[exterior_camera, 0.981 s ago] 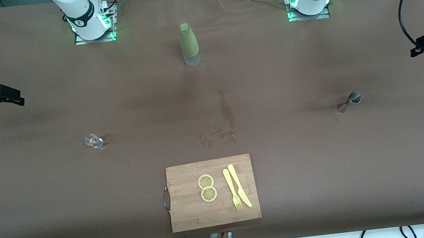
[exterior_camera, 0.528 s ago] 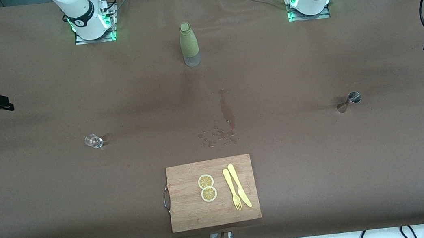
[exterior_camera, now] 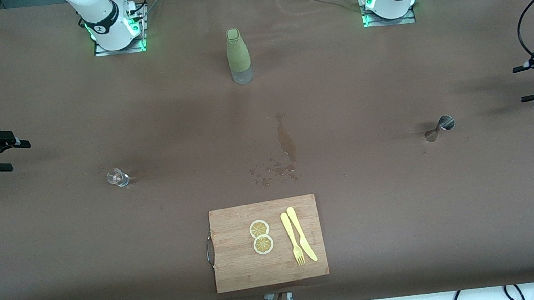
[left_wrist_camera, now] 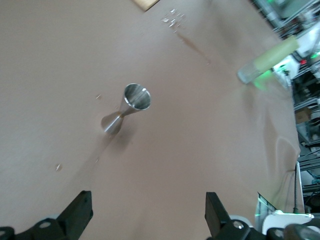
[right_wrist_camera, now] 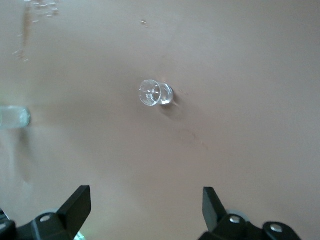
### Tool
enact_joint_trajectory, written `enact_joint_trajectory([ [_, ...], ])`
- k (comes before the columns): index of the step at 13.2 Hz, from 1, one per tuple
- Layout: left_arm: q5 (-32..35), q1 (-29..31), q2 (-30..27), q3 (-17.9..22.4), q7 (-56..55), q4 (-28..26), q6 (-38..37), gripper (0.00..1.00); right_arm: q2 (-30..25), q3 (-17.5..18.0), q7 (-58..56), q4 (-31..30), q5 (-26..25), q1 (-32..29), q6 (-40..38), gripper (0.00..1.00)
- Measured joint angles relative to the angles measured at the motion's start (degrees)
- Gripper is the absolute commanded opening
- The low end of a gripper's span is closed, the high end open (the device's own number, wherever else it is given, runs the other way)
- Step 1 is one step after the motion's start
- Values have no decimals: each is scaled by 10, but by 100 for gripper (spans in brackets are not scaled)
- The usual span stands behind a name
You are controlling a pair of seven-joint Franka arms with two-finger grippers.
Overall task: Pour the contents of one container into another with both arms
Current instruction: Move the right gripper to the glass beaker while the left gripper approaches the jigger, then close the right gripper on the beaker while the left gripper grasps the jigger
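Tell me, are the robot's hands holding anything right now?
No. The left tool and the right tool are both open and empty.

wooden cutting board (exterior_camera: 240,257) nearest the front cam, w/ two lemon slices (exterior_camera: 261,236) and a yellow fork (exterior_camera: 292,238) & knife (exterior_camera: 302,233) on it. wet spill (exterior_camera: 283,150) just farther back on the brown tablecloth (exterior_camera: 408,203).

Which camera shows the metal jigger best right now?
The left wrist view: the jigger stands upright with its open cup visible, ahead of the left gripper. The front view shows it small; the right wrist view misses it.
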Motion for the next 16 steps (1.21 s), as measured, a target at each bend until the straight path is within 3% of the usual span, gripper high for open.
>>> enact_joint_trajectory([
  [5, -146, 20, 119, -1, 266, -28, -39, 100, 65, 0, -305, 1, 124, -17, 1, 99],
  [10, -246, 18, 207, -19, 415, -25, -59, 100, 141, 0, -549, 1, 216, -27, 29, 99],
  [16, -322, -6, 262, -41, 502, -19, -62, 100, 223, 2, -657, -20, 381, -25, 68, 99],
])
